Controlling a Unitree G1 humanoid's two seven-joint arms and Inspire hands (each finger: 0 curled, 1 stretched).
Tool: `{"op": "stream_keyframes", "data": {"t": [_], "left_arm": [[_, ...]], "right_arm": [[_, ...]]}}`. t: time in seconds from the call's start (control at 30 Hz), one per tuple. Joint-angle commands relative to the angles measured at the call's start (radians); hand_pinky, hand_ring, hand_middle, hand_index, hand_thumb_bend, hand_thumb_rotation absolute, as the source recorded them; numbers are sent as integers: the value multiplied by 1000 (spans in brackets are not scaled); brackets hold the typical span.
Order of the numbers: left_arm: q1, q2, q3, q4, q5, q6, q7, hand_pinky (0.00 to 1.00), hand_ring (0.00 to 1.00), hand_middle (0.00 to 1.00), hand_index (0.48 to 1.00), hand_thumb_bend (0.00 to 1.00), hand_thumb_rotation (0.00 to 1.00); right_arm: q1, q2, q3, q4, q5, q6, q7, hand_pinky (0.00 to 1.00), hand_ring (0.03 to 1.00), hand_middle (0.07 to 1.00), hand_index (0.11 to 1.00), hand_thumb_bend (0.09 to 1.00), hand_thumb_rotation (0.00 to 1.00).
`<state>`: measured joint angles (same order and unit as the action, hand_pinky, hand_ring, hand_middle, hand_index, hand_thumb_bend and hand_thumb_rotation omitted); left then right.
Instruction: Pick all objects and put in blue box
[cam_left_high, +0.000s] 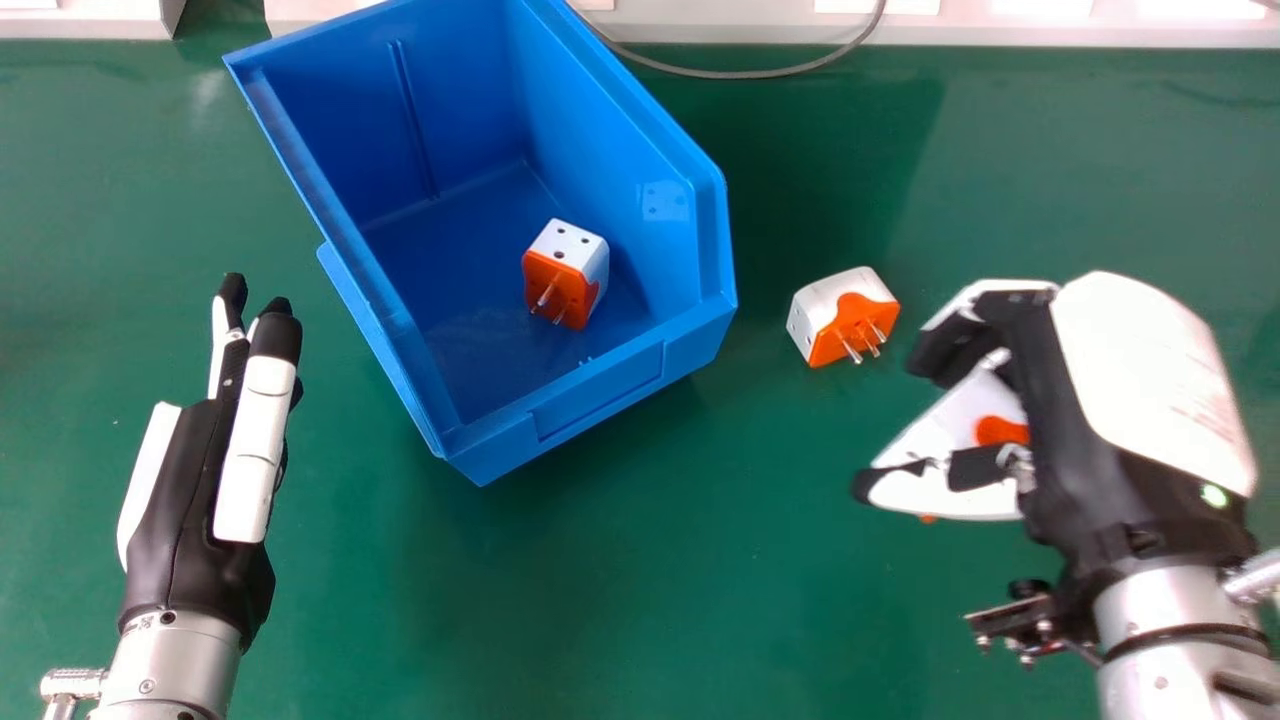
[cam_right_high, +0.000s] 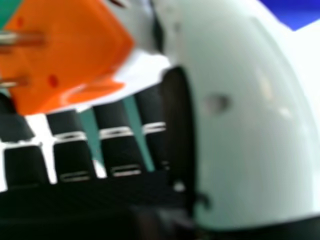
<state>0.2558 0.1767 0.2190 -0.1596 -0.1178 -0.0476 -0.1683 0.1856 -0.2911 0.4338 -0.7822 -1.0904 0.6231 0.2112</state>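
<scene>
Inside the blue box (cam_left_high: 590, 395), one white-and-orange plug adapter (cam_left_high: 585, 262) rests with its prongs facing the near side. A second adapter (cam_left_high: 843, 312) lies on the green table, right of the box. My right hand (cam_left_high: 1085, 440) is nearer and to the right of it, its fingers and thumb curled round a held adapter (cam_left_high: 962, 424) above the table. In the right hand view, the held adapter (cam_right_high: 65, 55) shows its orange face and metal prongs beside my right hand (cam_right_high: 120, 150). My left hand (cam_left_high: 250, 440) is left of the box, open with straight fingers and holding nothing.
The green table (cam_left_high: 600, 600) spreads around the box and in front of it. A dark cable (cam_left_high: 740, 74) curves along the back edge, by a pale ledge (cam_left_high: 1000, 30). The box's raised walls stand between the two hands.
</scene>
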Motion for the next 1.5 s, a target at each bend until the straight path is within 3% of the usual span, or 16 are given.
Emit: {"op": "stream_keyframes", "data": {"t": [0.0,0.17,0.4,0.5,0.6,0.97,1.33,1.47], "left_arm": [[-3,4,-1,-18,4,-2,6,1000,1000,1000,1000,748,1000],[-6,1,-2,-14,6,-7,10,1000,1000,1000,1000,744,1000],[-17,2,-1,16,12,-28,14,1000,998,1000,1000,756,1000],[-8,0,-3,0,9,-25,18,1000,997,1000,1000,761,1000],[-10,3,-2,10,7,-29,17,1000,996,1000,1000,763,1000],[1,2,-3,-1,6,-26,19,999,993,1000,1000,768,1000],[15,-2,-7,-18,1,-29,17,995,990,1000,1000,770,1000],[20,-4,-9,-26,3,-29,19,991,987,1000,1000,771,1000]], "right_arm": [[-45,28,3,-33,-46,-41,27,268,415,521,569,480,0],[-147,91,21,-6,-76,-113,111,294,430,532,579,480,0],[-296,133,-6,85,34,-232,153,277,423,537,572,479,0],[-402,136,-5,227,95,-327,94,299,436,530,539,485,0],[-500,140,5,354,111,-383,63,322,450,528,522,489,0],[-795,210,30,735,154,-457,-4,280,419,534,552,483,0],[-1157,281,67,1376,215,-624,-248,296,425,537,549,486,0],[-1231,307,115,1566,184,-680,-400,306,426,536,524,489,0]]}}
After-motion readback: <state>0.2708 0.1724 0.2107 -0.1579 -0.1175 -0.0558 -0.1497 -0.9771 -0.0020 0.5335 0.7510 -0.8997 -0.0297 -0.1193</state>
